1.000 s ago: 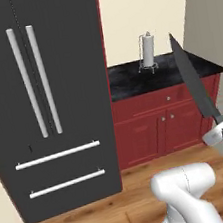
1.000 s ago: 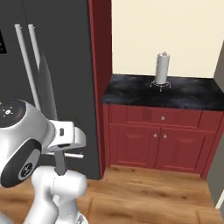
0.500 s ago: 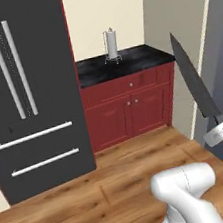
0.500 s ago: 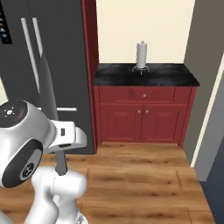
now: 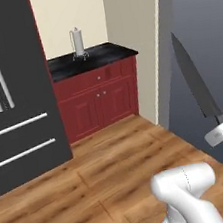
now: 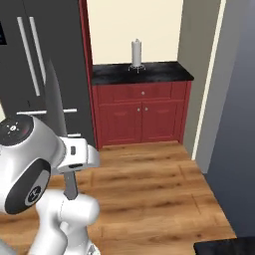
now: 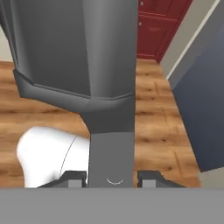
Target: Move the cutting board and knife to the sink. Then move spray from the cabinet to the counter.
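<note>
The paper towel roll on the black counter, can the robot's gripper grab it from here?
Probably not. The gripper is already shut on the knife, and the paper towel roll stands on the counter well across the wooden floor from the arm.

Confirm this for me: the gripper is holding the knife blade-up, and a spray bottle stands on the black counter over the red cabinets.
One thing is wrong. The gripper does hold the knife blade-up, but what stands on the black counter is a white paper-towel roll on a wire stand, not a spray bottle. The right base view shows it.
</note>
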